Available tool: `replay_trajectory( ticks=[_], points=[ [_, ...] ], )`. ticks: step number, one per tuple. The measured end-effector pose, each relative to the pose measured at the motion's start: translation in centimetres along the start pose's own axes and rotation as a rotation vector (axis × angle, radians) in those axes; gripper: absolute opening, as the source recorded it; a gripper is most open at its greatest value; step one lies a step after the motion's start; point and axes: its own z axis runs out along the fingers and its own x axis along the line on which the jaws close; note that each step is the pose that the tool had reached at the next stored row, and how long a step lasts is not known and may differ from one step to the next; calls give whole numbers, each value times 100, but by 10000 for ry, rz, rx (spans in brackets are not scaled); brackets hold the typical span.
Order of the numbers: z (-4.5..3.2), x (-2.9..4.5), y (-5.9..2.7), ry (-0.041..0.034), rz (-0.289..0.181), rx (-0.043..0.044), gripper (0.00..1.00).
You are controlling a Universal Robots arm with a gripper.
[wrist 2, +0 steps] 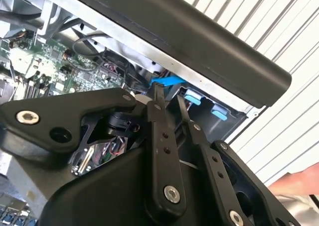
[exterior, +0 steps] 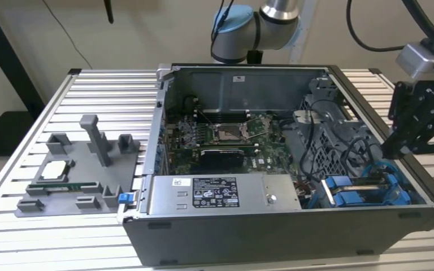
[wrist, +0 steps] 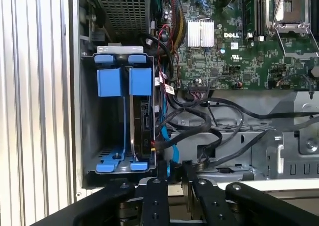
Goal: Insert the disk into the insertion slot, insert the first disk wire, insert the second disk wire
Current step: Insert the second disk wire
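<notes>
Disk (wrist: 143, 121) in blue plastic frame (wrist: 139, 81) is sitting slotted ahead of black gripper (wrist: 174, 166), hovering unclenched astride blue wire (wrist: 165, 146) for plugging

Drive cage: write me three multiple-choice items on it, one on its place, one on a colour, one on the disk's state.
1. In the exterior view, the cage sits in the case's:
A far corner, left; B middle; C near corner, right.
2. Its carriers are:
A blue; B red; C yellow.
3. The disk is:
A on the table; B seated in the cage; C on the motherboard.
Key: 1 C, the cage lies by the case's near wall on the exterior view's right. 2 A, the blue tabs show in the first wrist view. 3 B, the disk stands between a carrier's rails, with wires at its edge.
</notes>
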Motion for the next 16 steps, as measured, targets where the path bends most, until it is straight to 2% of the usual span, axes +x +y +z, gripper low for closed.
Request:
replay_trajectory(
  ticks=[7, 8, 16],
  points=[
    [8, 0, -2, -39, 27, -8, 100],
    [7, 0, -2, -40, 29, -8, 0],
    [7, 0, -1, -41, 36, -7, 0]
  ],
)
